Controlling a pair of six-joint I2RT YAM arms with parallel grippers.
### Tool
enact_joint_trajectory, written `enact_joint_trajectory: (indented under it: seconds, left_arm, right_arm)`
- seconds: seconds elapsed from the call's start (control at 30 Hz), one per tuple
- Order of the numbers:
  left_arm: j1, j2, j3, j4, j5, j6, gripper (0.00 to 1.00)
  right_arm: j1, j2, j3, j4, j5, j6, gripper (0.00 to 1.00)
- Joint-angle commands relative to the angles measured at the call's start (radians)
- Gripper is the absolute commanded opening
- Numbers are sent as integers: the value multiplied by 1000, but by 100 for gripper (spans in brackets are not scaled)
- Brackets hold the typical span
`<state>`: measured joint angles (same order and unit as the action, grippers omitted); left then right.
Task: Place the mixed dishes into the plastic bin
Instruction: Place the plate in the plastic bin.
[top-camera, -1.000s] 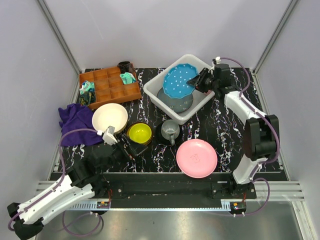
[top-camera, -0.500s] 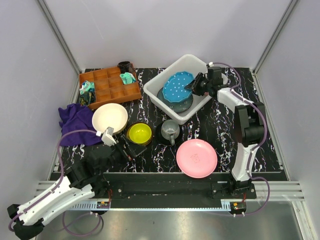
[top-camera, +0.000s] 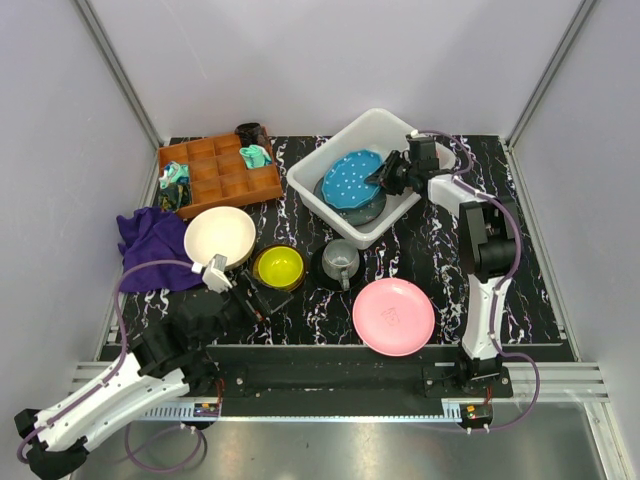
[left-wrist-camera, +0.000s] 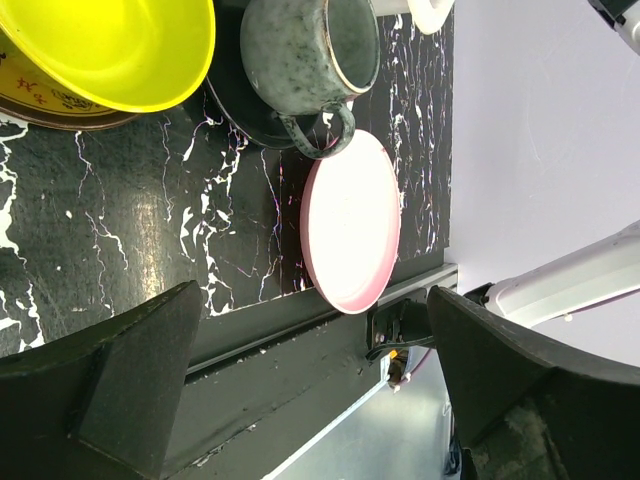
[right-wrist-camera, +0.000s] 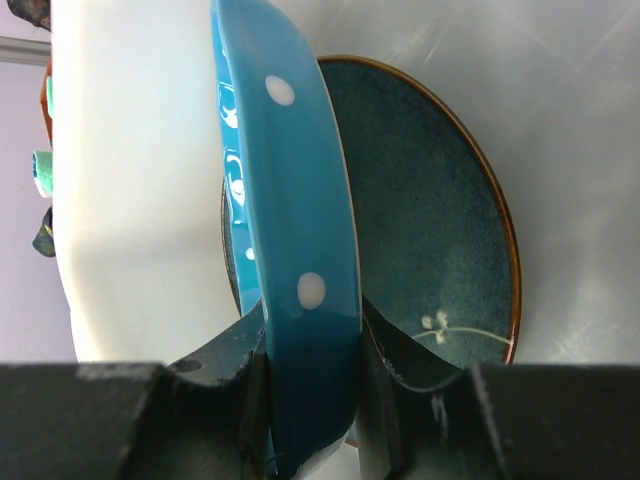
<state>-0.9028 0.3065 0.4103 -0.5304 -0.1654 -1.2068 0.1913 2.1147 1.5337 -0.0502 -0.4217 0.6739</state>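
The plastic bin (top-camera: 398, 128) stands at the back middle. In it a grey-blue plate (top-camera: 368, 206) lies flat, also in the right wrist view (right-wrist-camera: 430, 200). My right gripper (top-camera: 383, 174) is shut on the rim of the blue white-dotted plate (top-camera: 351, 178), holding it tilted low over the grey-blue plate; the wrist view shows its rim (right-wrist-camera: 300, 250) clamped between the fingers. A cream bowl (top-camera: 220, 236), yellow bowl (top-camera: 279, 266), grey mug (top-camera: 341, 259) on a black saucer (top-camera: 322, 268), and pink plate (top-camera: 393, 316) sit on the table. My left gripper (top-camera: 258, 296) is open and empty near the yellow bowl.
A brown wooden compartment tray (top-camera: 220, 173) with small items stands at the back left. A purple cloth (top-camera: 150, 245) lies at the left. A dark cup-like item (top-camera: 248, 132) stands behind the tray. Grey walls enclose the table.
My right gripper has lowered the blue dotted plate into the bin, from higher up to low over the grey-blue plate, its tilt little changed. The left arm has not moved.
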Motion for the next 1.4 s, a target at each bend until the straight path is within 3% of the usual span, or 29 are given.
enact_joint_trajectory:
  seconds: [0.0, 0.6, 0.7, 0.97, 1.1, 1.37]
  left_arm:
    - [-4, -18, 2, 12, -9, -13, 99]
    - [-4, -46, -24, 6, -25, -40, 99]
    - [-4, -55, -30, 6, -26, -46, 99]
    - [-4, -52, -27, 4, -22, -43, 99]
    - [-4, -53, -28, 4, -22, -46, 99]
    - [-4, -61, -33, 4, -22, -50, 99]
  right_arm:
    - [-4, -12, 91, 128, -100, 24, 0]
    - [-4, 70, 143, 101, -177, 32, 1]
    - [-3, 71, 143, 93, -175, 26, 15]
    - [-4, 70, 134, 87, -172, 18, 34]
    - [-4, 68, 134, 73, -166, 6, 49]
    - [-4, 71, 134, 61, -160, 1, 58]
